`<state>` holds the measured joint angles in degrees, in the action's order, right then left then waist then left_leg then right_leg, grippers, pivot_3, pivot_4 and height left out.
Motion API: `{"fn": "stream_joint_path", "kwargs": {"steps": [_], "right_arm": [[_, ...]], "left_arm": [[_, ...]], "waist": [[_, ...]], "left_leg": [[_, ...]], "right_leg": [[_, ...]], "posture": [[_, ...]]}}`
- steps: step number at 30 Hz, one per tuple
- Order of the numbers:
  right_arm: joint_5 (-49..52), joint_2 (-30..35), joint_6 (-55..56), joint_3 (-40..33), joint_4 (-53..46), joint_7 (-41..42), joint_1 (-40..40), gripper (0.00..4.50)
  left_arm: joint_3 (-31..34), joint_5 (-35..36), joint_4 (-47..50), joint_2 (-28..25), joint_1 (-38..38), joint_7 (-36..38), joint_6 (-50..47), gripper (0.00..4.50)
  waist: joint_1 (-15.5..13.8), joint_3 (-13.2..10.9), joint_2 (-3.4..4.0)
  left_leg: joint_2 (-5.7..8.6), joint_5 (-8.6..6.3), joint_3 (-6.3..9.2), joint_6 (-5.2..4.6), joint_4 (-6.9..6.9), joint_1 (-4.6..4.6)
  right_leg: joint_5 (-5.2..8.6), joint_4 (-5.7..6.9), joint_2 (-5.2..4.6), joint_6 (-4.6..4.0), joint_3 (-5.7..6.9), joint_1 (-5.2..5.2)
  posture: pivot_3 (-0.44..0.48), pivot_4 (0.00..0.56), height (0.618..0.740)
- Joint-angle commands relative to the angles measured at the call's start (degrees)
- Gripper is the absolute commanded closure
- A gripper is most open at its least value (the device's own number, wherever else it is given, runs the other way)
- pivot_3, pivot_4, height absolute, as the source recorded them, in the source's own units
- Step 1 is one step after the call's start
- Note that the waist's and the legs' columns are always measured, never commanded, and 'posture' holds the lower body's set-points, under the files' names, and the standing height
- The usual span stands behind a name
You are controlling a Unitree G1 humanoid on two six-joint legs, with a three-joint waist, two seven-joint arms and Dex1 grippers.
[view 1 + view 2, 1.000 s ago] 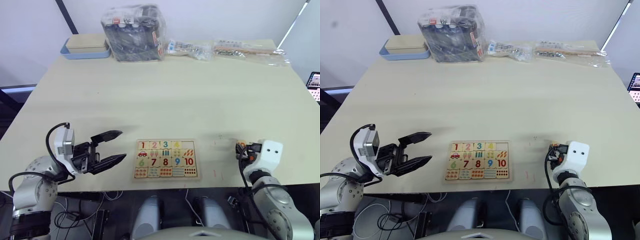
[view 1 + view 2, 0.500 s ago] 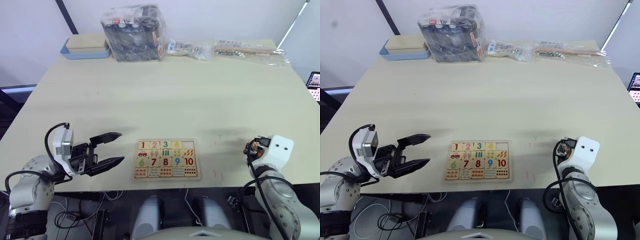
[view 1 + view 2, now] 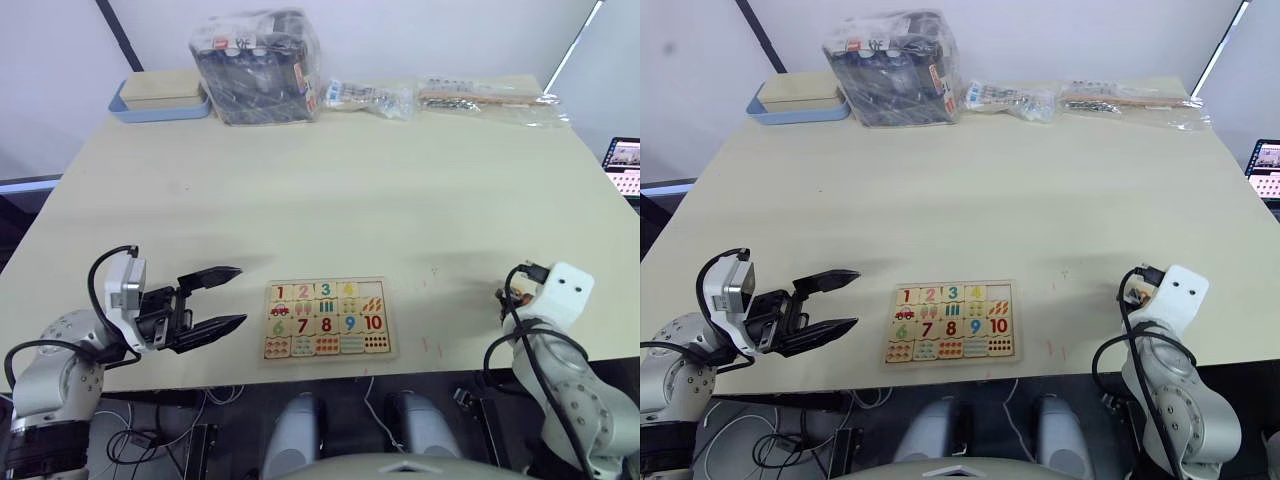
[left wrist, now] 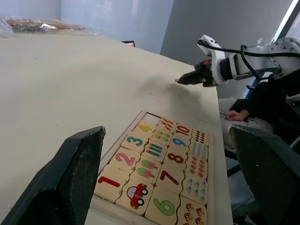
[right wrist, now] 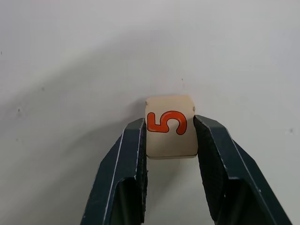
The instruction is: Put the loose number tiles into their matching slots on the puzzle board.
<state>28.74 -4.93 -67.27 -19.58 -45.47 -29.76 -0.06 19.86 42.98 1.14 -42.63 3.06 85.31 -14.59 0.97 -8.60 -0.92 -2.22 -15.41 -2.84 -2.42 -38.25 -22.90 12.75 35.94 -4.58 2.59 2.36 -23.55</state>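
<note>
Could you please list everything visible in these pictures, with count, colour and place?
Table: one, pale beige, under everything.
Board: one, pale wood with coloured numbers, near front edge, centre; tiles 1 to 4 seated, the slot after 4 bare.
Tile 5: one, pale with orange digit, between the right gripper's fingers.
Tray: one, light blue with a beige block, far left corner.
Bagged box: one, dark in clear plastic, far edge beside the tray.
Small packets: clear, far edge, centre.
Long packet: one, clear with brownish contents, far right.
Screen: one, off the table's right side.
Seated person: one, dark clothes, near the right arm in the left wrist view.
Left gripper: black, open, left of the board.
Right gripper: black, shut on tile 5.
</note>
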Motion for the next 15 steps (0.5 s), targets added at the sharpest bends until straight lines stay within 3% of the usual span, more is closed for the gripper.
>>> {"fn": "stream_joint_path", "kwargs": {"steps": [1, 9, 13, 15], "right_arm": [[1.3, -9.8, 0.3, 0.0, -0.5, -2.2, -1.6, 3.55], [3.8, -8.4, 1.3, 0.9, 3.0, -3.0, -0.9, 3.55], [8.9, -8.4, 1.4, -1.3, 4.1, -1.1, 0.4, 1.42], [10.5, -5.7, 0.6, -1.8, 3.1, -0.1, 0.6, 0.69]], "left_arm": [[2.0, 1.3, 2.9, -1.0, 0.9, -0.2, -0.5, 0.0], [3.1, 2.4, 8.9, -0.6, 3.6, -4.2, -2.7, 0.0], [3.3, 2.8, 10.8, -0.4, 4.4, -5.6, -3.4, 0.0], [3.3, 3.0, 11.2, -0.3, 4.6, -6.0, -3.7, 0.0]], "waist": [[-0.1, 0.0, 0.02], [0.0, 0.0, 0.04], [0.0, 0.0, 0.04], [0.0, 0.0, 0.04]], "left_leg": [[0.0, 0.0, 0.01, 0.0, 0.03, -0.01], [0.01, 0.0, -0.02, 0.0, 0.03, -0.07], [-0.02, 0.0, 0.0, 0.0, 0.03, -0.05], [-0.02, 0.0, 0.0, 0.0, 0.03, -0.04]], "right_leg": [[0.0, 0.0, 0.0, -0.01, 0.0, -0.01], [0.0, -0.01, -0.02, -0.02, -0.04, -0.06], [0.0, -0.01, 0.0, 0.0, -0.03, -0.06], [0.0, 0.0, 0.01, 0.0, -0.03, -0.06]], "posture": [[0.0, 0.15, 0.74], [0.0, 0.15, 0.74], [0.0, 0.15, 0.74], [0.0, 0.15, 0.74]]}}
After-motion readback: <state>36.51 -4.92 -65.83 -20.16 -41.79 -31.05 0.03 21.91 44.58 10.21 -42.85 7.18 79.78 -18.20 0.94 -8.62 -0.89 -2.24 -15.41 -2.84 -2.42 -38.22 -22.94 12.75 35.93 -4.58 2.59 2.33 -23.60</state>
